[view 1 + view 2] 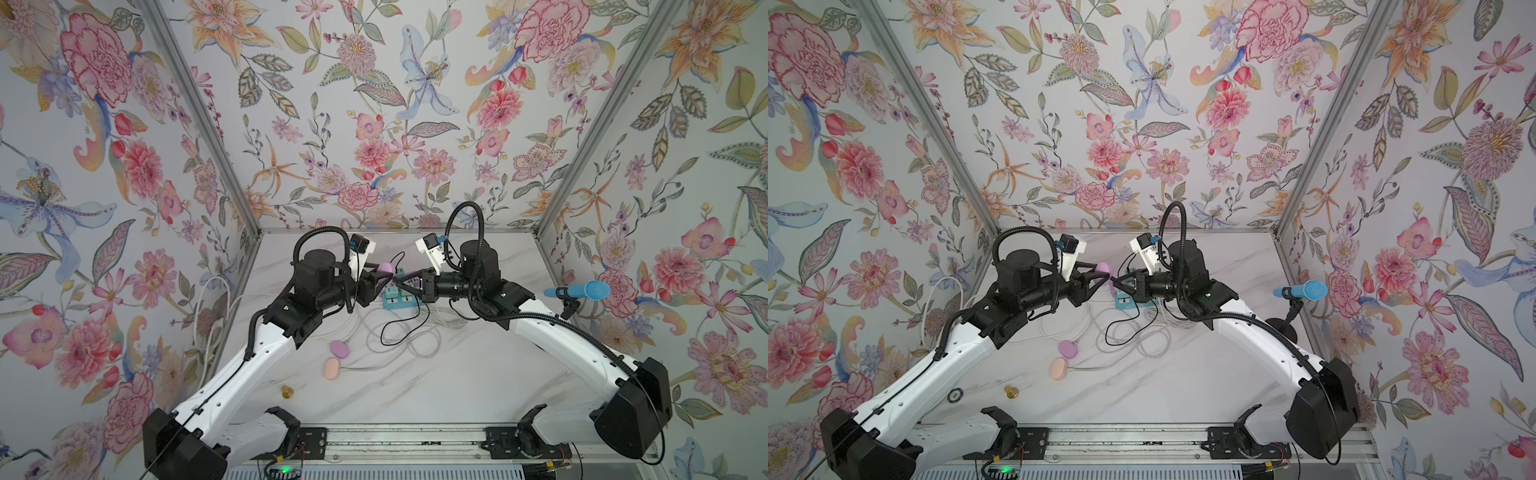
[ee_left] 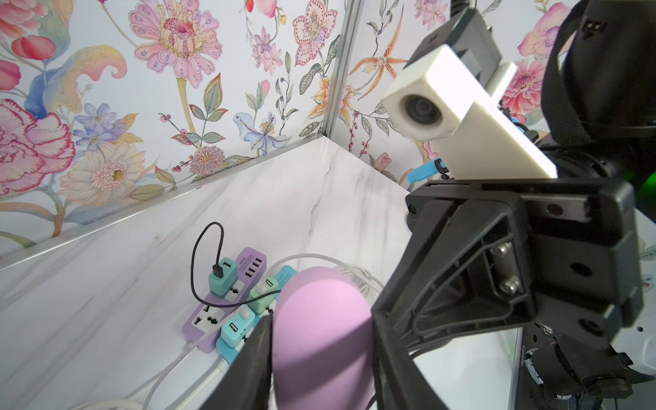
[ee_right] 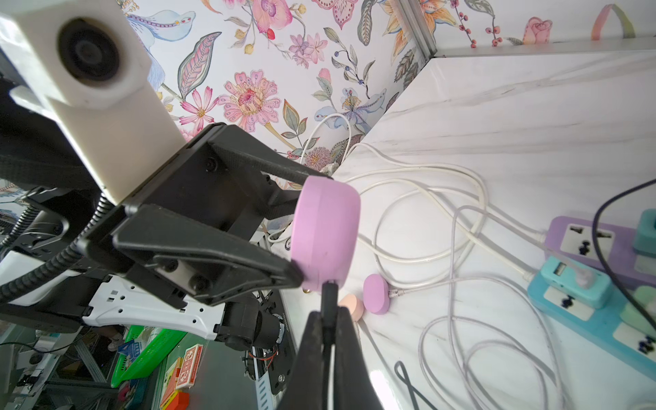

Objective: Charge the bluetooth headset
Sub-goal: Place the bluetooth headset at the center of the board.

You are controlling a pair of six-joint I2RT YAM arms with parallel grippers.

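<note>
The left tool (image 3: pixel 312 226) grips the pink headset case (image 2: pixel 319 337) from two opposite sides, its jaws standing partway apart with the rounded case filling the gap. The case hangs in the air high above the marble worktop (image 1: pixel 415 386) and well above the height of the power strips. The right tool (image 3: pixel 328 316) faces it from the other side with its jaws pinched narrow on a black plug (image 3: pixel 329 293); the plug's tip touches the rim of the case, though whether it sits in a port cannot be told. On the worktop below, a purple power strip (image 2: pixel 252 261) and a teal power strip (image 3: pixel 582 319) lie side by side, touching. A teal adapter (image 2: pixel 222 280) stands in the purple strip with a black cable (image 2: pixel 193 262) plugged into its top. White cables (image 1: pixel 419 345) lie in loose loops in front of the strips. Nearer the front, a lilac puck (image 1: pixel 338 348) and a peach puck (image 1: pixel 332 368) rest close together, each with a white lead. A small brass knob (image 1: pixel 286 391) sits nearer the front. A blue microphone (image 1: pixel 582 290) on a black stand stands by the right wall.
</note>
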